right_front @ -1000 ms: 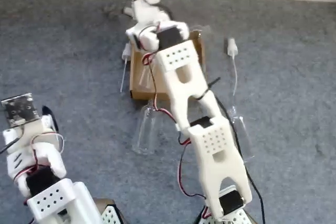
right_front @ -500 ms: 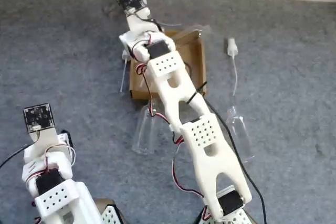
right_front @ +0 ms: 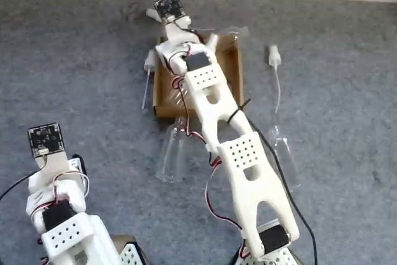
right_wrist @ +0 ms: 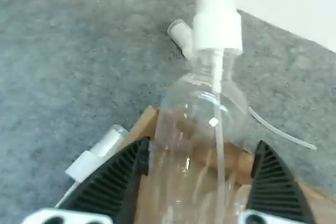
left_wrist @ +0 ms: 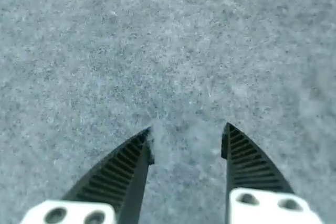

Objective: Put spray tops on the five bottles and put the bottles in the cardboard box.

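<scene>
Since half a second ago my right arm [right_front: 214, 100] has swung its wrist a little toward 3 o'clock. It now lies along the cardboard box [right_front: 231, 76] instead of over its 9 o'clock wall. My left arm [right_front: 56, 203] has kept its place at 7 o'clock on the grey carpet [right_front: 74, 60].

On the right wrist feed, the right pincer [right_wrist: 202, 144] is spread wide. Its jaws stand on either side of a clear bottle [right_wrist: 202, 103] that wears a white spray top [right_wrist: 216, 22]. I cannot tell whether the pads touch the plastic. This bottle lies in the box with its neck over the 12 o'clock wall.

The left pincer [left_wrist: 188, 127] is partly open over bare carpet with nothing between its jaws.

One loose sprayer [right_front: 149, 61] lies just beside the box at its 9 o'clock. A second sprayer [right_front: 273, 56] lies apart at 3 o'clock. One uncapped bottle [right_front: 170, 153] lies at the box's 6 o'clock and another open bottle [right_front: 284, 162] at its 5 o'clock.
</scene>
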Robot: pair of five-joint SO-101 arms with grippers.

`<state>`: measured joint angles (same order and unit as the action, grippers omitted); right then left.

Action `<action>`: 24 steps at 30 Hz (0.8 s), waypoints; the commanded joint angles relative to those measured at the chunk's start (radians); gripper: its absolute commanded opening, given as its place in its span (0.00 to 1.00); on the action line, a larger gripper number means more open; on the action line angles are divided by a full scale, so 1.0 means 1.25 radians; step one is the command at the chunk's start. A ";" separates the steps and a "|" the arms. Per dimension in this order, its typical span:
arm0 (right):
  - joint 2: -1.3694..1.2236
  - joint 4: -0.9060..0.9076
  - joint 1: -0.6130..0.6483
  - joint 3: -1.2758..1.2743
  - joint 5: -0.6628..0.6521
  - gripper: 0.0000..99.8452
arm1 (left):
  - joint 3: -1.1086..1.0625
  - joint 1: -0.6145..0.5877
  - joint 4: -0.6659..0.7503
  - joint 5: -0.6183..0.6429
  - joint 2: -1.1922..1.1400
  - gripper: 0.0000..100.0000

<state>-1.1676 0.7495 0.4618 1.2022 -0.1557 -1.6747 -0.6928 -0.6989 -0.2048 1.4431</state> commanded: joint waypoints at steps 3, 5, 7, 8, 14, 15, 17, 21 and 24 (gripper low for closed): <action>0.024 -0.013 -0.021 0.034 0.001 0.00 | -0.002 0.021 0.017 -0.007 0.004 0.17; 0.024 0.015 -0.026 0.036 0.001 0.02 | -0.003 0.021 0.017 -0.007 0.004 0.17; 0.036 0.064 -0.026 0.042 0.002 0.00 | -0.010 0.023 0.026 -0.007 0.004 0.17; 0.045 0.089 -0.024 0.068 0.005 0.00 | -0.012 0.023 0.036 -0.007 0.004 0.17; 0.061 0.309 0.019 0.260 0.006 0.00 | -0.023 0.024 0.058 -0.007 0.004 0.17; 0.058 0.348 0.029 0.298 0.006 0.00 | -0.023 0.024 0.058 -0.007 0.004 0.17; 0.056 0.422 0.055 0.365 0.006 0.00 | -0.023 0.024 0.058 -0.007 0.004 0.17; 0.056 0.524 0.120 0.451 0.006 0.00 | -0.023 0.024 0.058 -0.007 0.004 0.17; 0.056 0.574 0.159 0.456 0.007 0.00 | -0.023 0.024 0.058 -0.007 0.004 0.17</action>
<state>-1.1676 1.4170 0.6107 1.6272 -0.1573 -1.6778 -0.6851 -0.6498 -0.2048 1.4431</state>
